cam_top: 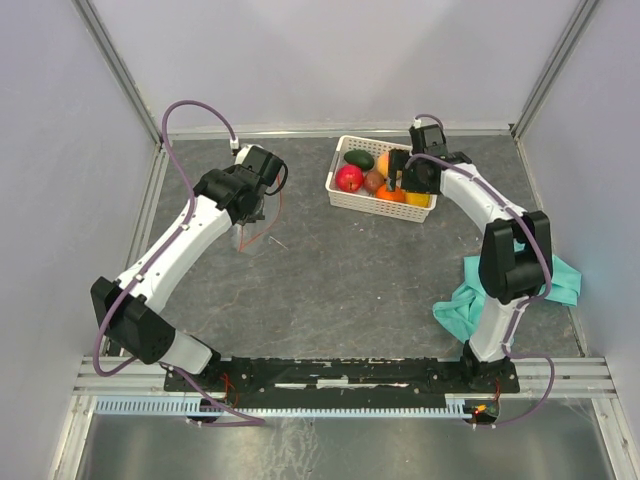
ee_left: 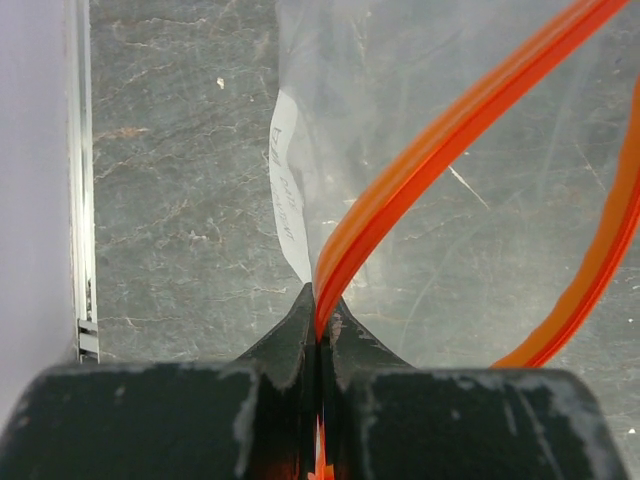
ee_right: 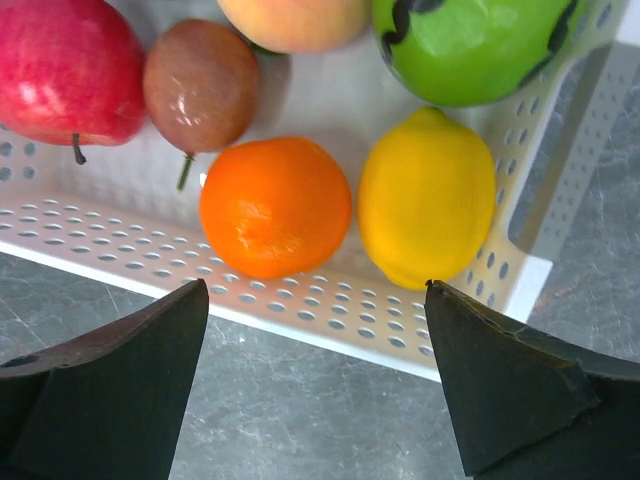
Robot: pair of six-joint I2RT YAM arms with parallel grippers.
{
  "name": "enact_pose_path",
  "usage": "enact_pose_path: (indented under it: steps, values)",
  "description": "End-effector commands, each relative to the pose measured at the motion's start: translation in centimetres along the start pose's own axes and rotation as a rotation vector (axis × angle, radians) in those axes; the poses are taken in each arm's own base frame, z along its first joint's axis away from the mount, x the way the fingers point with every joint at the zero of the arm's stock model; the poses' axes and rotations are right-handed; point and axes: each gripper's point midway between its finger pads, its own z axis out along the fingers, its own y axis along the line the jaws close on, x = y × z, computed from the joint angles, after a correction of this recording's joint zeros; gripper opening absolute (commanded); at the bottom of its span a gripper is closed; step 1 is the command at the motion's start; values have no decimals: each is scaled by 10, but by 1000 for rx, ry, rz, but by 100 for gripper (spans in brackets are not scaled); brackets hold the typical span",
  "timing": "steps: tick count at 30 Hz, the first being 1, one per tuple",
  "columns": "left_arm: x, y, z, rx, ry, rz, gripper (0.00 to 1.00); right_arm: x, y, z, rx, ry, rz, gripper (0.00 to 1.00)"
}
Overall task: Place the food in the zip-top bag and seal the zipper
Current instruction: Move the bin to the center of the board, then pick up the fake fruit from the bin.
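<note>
The toy fruits lie in a white perforated basket (cam_top: 345, 195): red apple (cam_top: 349, 178), dark green avocado (cam_top: 358, 158), brown fruit (ee_right: 200, 85), orange (ee_right: 275, 205), yellow lemon (ee_right: 427, 195), green striped melon (ee_right: 470, 45), peach (ee_right: 295, 15). My right gripper (ee_right: 315, 300) is open, hovering over the basket's near wall (ee_right: 120, 235), above the orange and lemon. My left gripper (ee_left: 320, 315) is shut on the orange zipper strip (ee_left: 420, 165) of the clear zip-top bag (ee_left: 450, 230), held above the table at the left (cam_top: 255, 225). The bag's mouth gapes in a loop.
A teal cloth (cam_top: 470, 300) lies by the right arm's base. Metal rails (cam_top: 150, 215) edge the table at left and back. A white label (ee_left: 288, 205) shows on the bag.
</note>
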Motion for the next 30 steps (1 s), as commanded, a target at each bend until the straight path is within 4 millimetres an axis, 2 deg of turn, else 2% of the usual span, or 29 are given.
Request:
enact_pose_path:
  steps: [1,6,10,20,26,30]
  values:
    - [-9,-9,-2,55,-20,-1,3,-36,26,4,-61,-98,-3,96]
    - [-8,-10,-4,68,-17,-8,3,-37,40,20,-63,-93,-21,97]
    - [-7,-12,-6,85,-14,-15,3,-31,39,36,-31,-70,-32,97]
    - [-4,-18,-7,117,0,-31,3,6,33,71,0,49,-61,96]
    - [0,-20,-8,134,8,-37,3,12,30,76,8,55,-73,93]
    - [1,-20,-12,147,5,-48,3,8,31,70,1,42,-80,83]
